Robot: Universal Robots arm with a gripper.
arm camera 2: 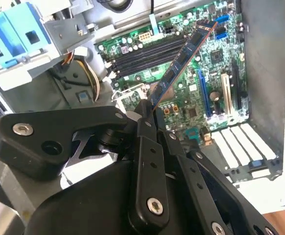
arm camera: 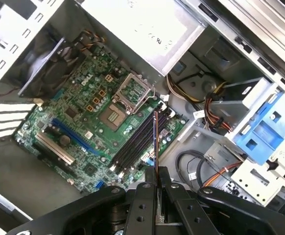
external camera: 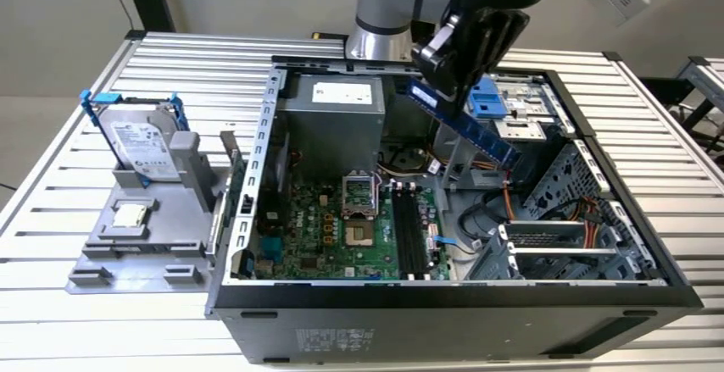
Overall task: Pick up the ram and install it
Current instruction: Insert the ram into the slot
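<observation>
Two loose parts sit well off to the exterior view's left of the fingers: a grey hard drive in a blue bracket (external camera: 142,139), standing upright, and a small square silver processor chip (external camera: 132,213) lying flat in front of it. Both are on a grey plastic fixture (external camera: 125,262) that rests on the slatted aluminium table (external camera: 68,334). Nearer the fingers is the open black-and-grey computer case (external camera: 453,297), lying on its side, with the green motherboard (external camera: 322,241) on its floor, below the fingers and somewhat to the exterior view's left of them. On that board a square metal processor socket (external camera: 356,198) lies just beside the long black memory slots (external camera: 408,232), which run side by side. The black two-fingered gripper (external camera: 439,80) hangs above the case, its fingers (arm camera 2: 145,147) pinched tight near the middle of the ram (external camera: 476,130), a thin, long blue-green circuit-board stick with small black chips. The stick is in the air, clear of the slots, slanting down from the fingers toward the exterior view's right. In the second wrist view the ram (arm camera 2: 181,61) reaches out from the fingers over the motherboard (arm camera 2: 206,93), crossing above the slots (arm camera 2: 142,56). In the first wrist view the ram (arm camera: 155,147) shows edge-on, a thin line running out from the gripper (arm camera: 156,183) over the slots (arm camera: 132,147). Just to the exterior view's right of the fingers stands a light-blue plastic drive bracket (external camera: 487,101), and below it lie orange and black cables (external camera: 509,211).
</observation>
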